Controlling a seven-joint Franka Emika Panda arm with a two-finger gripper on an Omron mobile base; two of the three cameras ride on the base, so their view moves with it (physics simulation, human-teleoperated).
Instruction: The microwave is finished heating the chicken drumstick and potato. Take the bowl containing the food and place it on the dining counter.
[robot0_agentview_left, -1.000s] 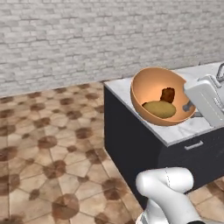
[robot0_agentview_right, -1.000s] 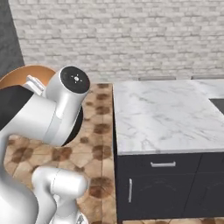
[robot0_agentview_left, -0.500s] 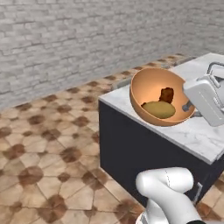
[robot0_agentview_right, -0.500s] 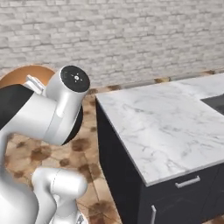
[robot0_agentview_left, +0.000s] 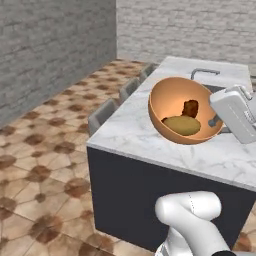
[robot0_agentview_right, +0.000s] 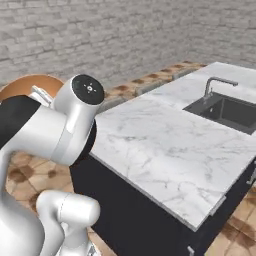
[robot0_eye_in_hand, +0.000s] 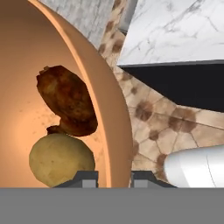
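The base has swung round since a second ago: the whole scene has shifted in both base views, and the sink end and stools have come into sight, while the bowl keeps its place against the hand, so the camera moved and not the things.

Nearest, in the hand view, the gripper (robot0_eye_in_hand: 113, 177) is clamped on the rim of the bowl (robot0_eye_in_hand: 105, 100), one fingertip inside the wall and one outside. Inside the bowl the potato (robot0_eye_in_hand: 61, 159) lies closest to the fingers, with the chicken drumstick (robot0_eye_in_hand: 68, 105) touching it just beyond.

From the left base view the bowl (robot0_agentview_left: 172, 107) is held up in the air, tipped so its opening faces the camera, with the gripper (robot0_agentview_left: 216, 120) at its right rim. Potato (robot0_agentview_left: 181, 125) low, chicken drumstick (robot0_agentview_left: 190, 108) above it. Behind and below lies the dining counter (robot0_agentview_left: 150, 135).

Farther off, the sink (robot0_agentview_right: 227, 111) and faucet (robot0_agentview_right: 216, 84) sit in the counter top, grey stools (robot0_agentview_left: 117, 102) stand along its left side, and a brick wall (robot0_agentview_right: 100, 35) closes the room.
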